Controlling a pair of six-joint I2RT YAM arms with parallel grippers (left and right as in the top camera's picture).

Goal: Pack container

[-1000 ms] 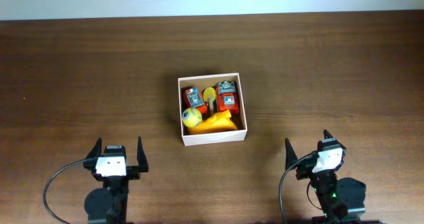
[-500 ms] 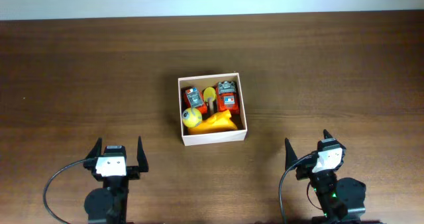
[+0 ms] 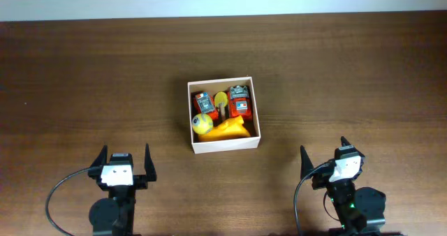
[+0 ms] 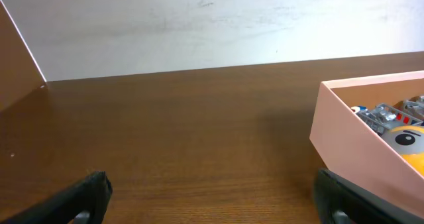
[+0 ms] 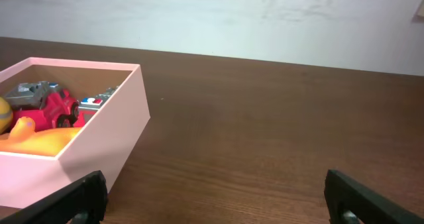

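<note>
Packing looked complete: the toys [image 3: 222, 114] lay in the container [image 3: 227, 145] at mid-counter. Left hand [image 3: 126, 153] and right hand [image 3: 323, 152] hung spread, empty, by the near edge; no further grasp seemed needed.

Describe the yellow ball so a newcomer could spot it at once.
On the brown table sits one white-walled container. In its lower-left corner, seen from overhead, lies the yellow ball. It is round, unlike the red toys and the orange wedge beside it.
</note>
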